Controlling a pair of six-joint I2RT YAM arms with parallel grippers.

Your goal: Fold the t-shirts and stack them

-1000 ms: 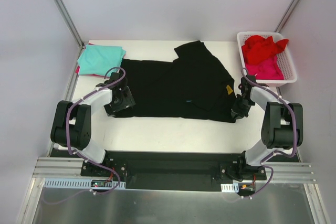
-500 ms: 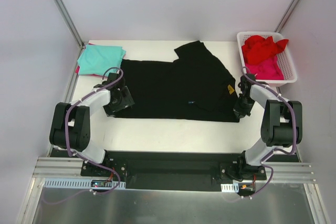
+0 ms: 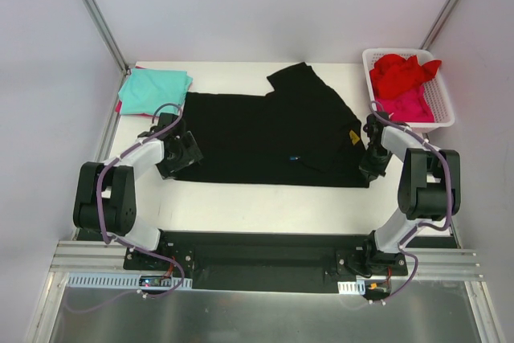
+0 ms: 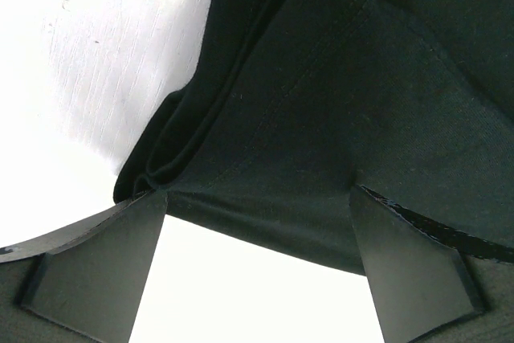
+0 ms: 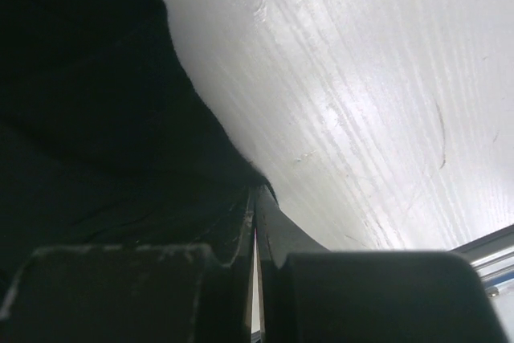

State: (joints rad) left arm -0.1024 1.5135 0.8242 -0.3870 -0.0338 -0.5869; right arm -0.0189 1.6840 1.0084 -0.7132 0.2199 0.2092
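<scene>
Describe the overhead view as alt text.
A black t-shirt lies spread on the table, left gripper open at its left edge, right gripper shut on its right corner. A teal shirt lies far left; a basket far right holds a red shirt and a pink shirt.

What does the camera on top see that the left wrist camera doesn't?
Only the top view shows the teal shirt and the basket holding a red shirt and a pink shirt. Only the left wrist view shows, close up, the left gripper open at a doubled-over cloth edge. Both show the black shirt on the white table.
</scene>
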